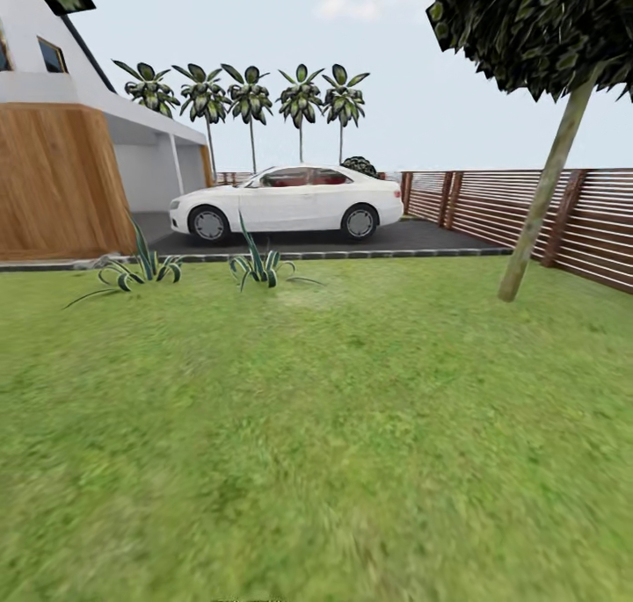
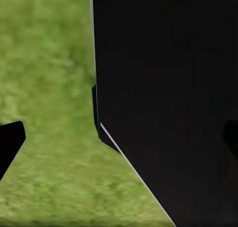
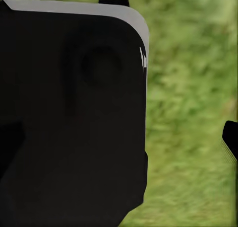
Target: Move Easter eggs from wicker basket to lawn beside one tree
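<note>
- The lawn (image 1: pixel 316 444) spreads wide and mottled green across the head view, running from the near edge up to a dark kerb.
- Beyond the kerb a white car (image 1: pixel 287 202) stands on a dark driveway (image 1: pixel 422 235), side-on, nose toward the house (image 1: pixel 61 145).
- The house has a wood-clad wall and a white upper part; a row of palms (image 1: pixel 251 97) rises behind the car.
- Two spiky plants (image 1: pixel 255 264) grow at the far edge of the grass, just this side of the kerb.
- At right a leaning tree (image 1: pixel 542 189) with a pale trunk and a dark crown stands on the grass near the slatted fence (image 1: pixel 545 215) (the trunk tilts toward the top right).
- No container can be made out here, so I cannot tell where the basket and eggs are.
- Left wrist view: blurred grass beside a large black robot part (image 2: pixel 168 103); a dark fingertip (image 2: pixel 10 142) of the left gripper (image 2: pixel 119 142) shows at one edge and another faintly at the opposite edge, well apart, so the jaws stand wide with nothing between them.
- Right wrist view: a black body with a pale rim (image 3: pixel 74 113) covers much of the grass; one fingertip (image 3: pixel 230 137) of the right gripper (image 3: pixel 119 140) shows over the grass, the other is lost against the black, so its state I cannot tell.
</note>
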You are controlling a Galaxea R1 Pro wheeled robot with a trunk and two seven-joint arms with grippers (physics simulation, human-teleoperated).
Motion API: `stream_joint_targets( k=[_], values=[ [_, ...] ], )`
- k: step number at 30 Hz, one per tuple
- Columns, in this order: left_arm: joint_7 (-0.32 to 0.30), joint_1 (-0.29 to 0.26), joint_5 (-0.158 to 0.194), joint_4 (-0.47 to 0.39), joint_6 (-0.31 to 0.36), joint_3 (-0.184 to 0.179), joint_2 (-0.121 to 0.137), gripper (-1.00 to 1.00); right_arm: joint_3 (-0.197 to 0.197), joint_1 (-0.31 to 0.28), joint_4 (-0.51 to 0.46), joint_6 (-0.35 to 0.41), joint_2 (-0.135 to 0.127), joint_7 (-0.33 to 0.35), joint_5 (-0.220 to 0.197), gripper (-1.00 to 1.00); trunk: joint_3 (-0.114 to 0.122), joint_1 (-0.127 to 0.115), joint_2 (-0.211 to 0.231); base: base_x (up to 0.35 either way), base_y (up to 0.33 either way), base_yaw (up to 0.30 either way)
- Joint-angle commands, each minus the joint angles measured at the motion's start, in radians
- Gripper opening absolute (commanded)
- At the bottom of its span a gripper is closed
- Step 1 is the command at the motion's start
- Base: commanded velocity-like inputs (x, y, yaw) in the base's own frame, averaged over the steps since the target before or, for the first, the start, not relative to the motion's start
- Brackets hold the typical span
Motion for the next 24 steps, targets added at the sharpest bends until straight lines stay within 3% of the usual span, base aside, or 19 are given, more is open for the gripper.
stream_joint_targets(
  k=[1, 24],
  values=[
    [0.000, 0.001, 0.000, -0.002, 0.000, 0.000, 0.000, 1.00, 0.000, -0.001, 0.001, 0.001, 0.000, -0.001, -0.001, 1.00, -0.001, 0.000, 0.000, 0.000, 0.000, 0.299],
    [0.000, 0.001, 0.000, -0.002, 0.000, 0.000, 0.000, 1.00, 0.001, -0.001, 0.001, 0.000, 0.000, -0.001, 0.000, 1.00, -0.001, 0.000, 0.000, 0.000, 0.000, 0.299]
  ],
)
